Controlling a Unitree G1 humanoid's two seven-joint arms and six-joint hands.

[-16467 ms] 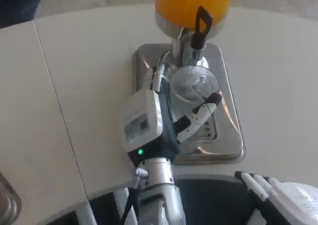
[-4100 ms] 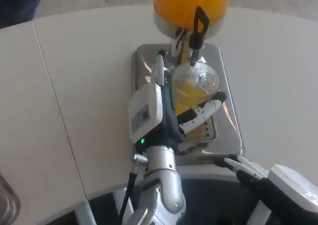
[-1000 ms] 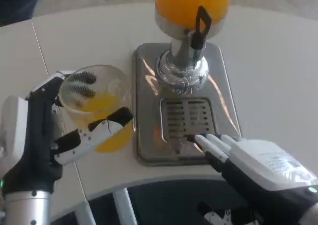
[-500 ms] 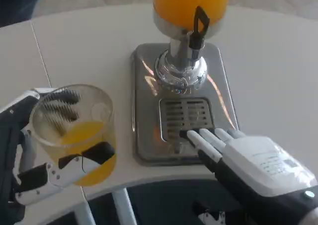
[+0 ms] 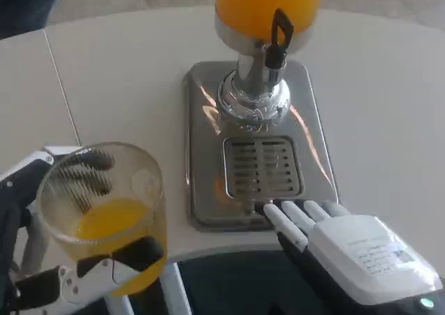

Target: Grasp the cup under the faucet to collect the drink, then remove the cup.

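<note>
Now my left hand (image 5: 42, 259) holds the cup (image 5: 104, 214), part-filled with orange drink, slightly higher and nearer me than a moment ago, well clear of the faucet (image 5: 278, 37). My right hand (image 5: 341, 242) rests open, fingertips at the drip tray (image 5: 201, 190) edge. Removal looks nearly complete.

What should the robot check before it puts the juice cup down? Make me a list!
1. Left hand grips the cup: ok.
2. Cup upright, juice below its rim: ok.
3. Cup away from the faucet and off the drip tray: ok.
4. Faucet dripping: cannot tell.
5. Right hand is away from the cup, fingertips at the tray's front edge: ok.
6. Bare white table beside the cup for landing: ok.
</note>
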